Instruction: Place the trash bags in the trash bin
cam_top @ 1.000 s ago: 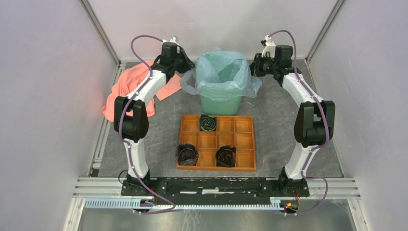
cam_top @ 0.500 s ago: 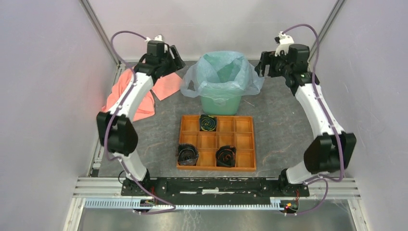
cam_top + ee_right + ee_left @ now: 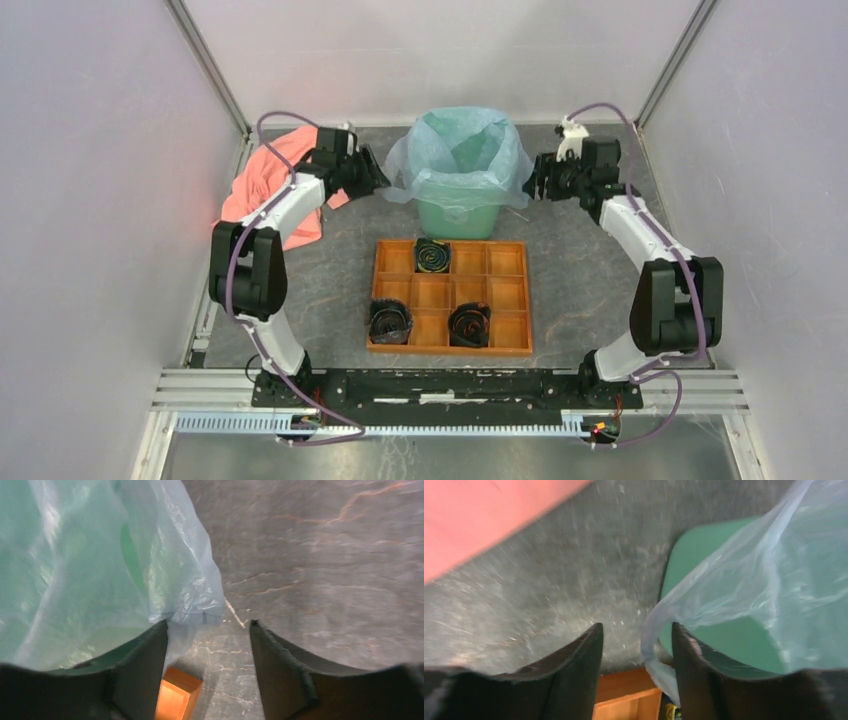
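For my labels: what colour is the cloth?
The cloth is salmon pink, clearest in the top view.

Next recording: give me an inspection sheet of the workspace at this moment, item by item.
Surface: dark grey mat, scuffed.
Job's things: pale blue trash bag lines the mint-green bin, its hem draped over the rim.
Clutter: pink cloth at far left; wooden tray with three black rolls.
Grippers: left gripper open, bag hem between its fingers; right gripper open, bag edge just ahead.
Cables: purple cables loop over both wrists; no snag seen.
Surroundings: pale walls, aluminium frame rails.
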Robot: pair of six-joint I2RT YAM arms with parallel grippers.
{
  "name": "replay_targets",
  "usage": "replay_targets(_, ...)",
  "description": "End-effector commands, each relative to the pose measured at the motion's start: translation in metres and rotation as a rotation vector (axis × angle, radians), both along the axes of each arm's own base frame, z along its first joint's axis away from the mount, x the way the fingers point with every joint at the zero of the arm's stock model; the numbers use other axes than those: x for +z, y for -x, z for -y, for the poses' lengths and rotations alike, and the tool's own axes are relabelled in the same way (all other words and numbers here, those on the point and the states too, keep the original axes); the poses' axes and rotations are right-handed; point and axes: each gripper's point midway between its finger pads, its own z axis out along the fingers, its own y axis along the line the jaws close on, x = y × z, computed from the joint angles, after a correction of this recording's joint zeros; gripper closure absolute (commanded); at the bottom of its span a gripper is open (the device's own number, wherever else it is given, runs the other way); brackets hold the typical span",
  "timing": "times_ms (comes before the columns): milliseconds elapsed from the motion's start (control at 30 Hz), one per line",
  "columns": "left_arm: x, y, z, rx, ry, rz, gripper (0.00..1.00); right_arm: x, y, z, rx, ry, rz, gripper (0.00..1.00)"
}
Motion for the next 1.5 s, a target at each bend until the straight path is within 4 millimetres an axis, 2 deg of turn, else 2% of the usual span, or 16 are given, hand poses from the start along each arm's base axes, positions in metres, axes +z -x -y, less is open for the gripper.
replay_targets(0,-0.018,0.006,0.033,-0.095,0.191,-0.029,0.49,-0.018,0.000,-0.031,0.116,-0.148,0.049,0.40)
replay_targets(67,-0.036,0.007,0.044,-0.133,0.237,-0.076,0.62,-0.031,-0.001,-0.035,0.116,-0.184,0.039,0.52)
replay_targets(100,-0.048,0.007,0.046,-0.135,0.243,-0.111,0.73,-0.037,-0.002,-0.037,0.117,-0.193,0.034,0.58)
replay_targets(133,-0.057,0.007,0.047,-0.137,0.238,-0.143,0.79,-0.044,-0.003,-0.037,0.114,-0.197,0.024,0.61)
replay_targets(267,-0.076,0.007,0.047,-0.141,0.224,-0.188,0.88,-0.067,-0.004,-0.033,0.094,-0.167,-0.024,0.65)
replay_targets(500,-0.089,0.009,0.043,-0.127,0.183,-0.217,0.86,-0.101,0.000,-0.023,0.071,-0.086,-0.125,0.55)
replay_targets(600,-0.082,0.010,0.041,-0.125,0.157,-0.203,0.84,-0.108,0.001,-0.009,0.022,-0.017,-0.165,0.44)
replay_targets(667,-0.079,0.011,0.039,-0.121,0.134,-0.194,0.82,-0.104,0.004,0.005,-0.031,0.050,-0.194,0.36)
replay_targets(733,-0.075,0.012,0.036,-0.116,0.117,-0.184,0.81,-0.085,0.004,0.017,-0.070,0.103,-0.169,0.26)
replay_targets(867,-0.076,0.012,0.034,-0.108,0.110,-0.187,0.81,-0.032,0.010,0.039,-0.158,0.181,-0.066,0.07)
replay_targets(1000,-0.081,0.012,0.035,-0.107,0.115,-0.210,0.79,0.013,0.017,0.051,-0.189,0.231,-0.012,0.03)
replay_targets(1133,-0.083,0.012,0.035,-0.104,0.112,-0.213,0.78,0.069,0.013,0.049,-0.161,0.255,0.092,0.02)
replay_targets(1233,-0.079,0.013,0.036,-0.107,0.120,-0.211,0.77,0.115,0.000,0.025,-0.087,0.258,0.185,0.02)
replay_targets(1300,-0.075,0.013,0.038,-0.110,0.133,-0.204,0.76,0.154,-0.010,-0.008,-0.010,0.275,0.243,0.02)
replay_targets(1400,-0.074,0.013,0.039,-0.113,0.140,-0.202,0.70,0.196,-0.015,-0.076,0.116,0.279,0.333,0.02)
replay_targets(1467,-0.074,0.014,0.040,-0.118,0.145,-0.203,0.67,0.211,-0.014,-0.112,0.184,0.210,0.385,0.02)
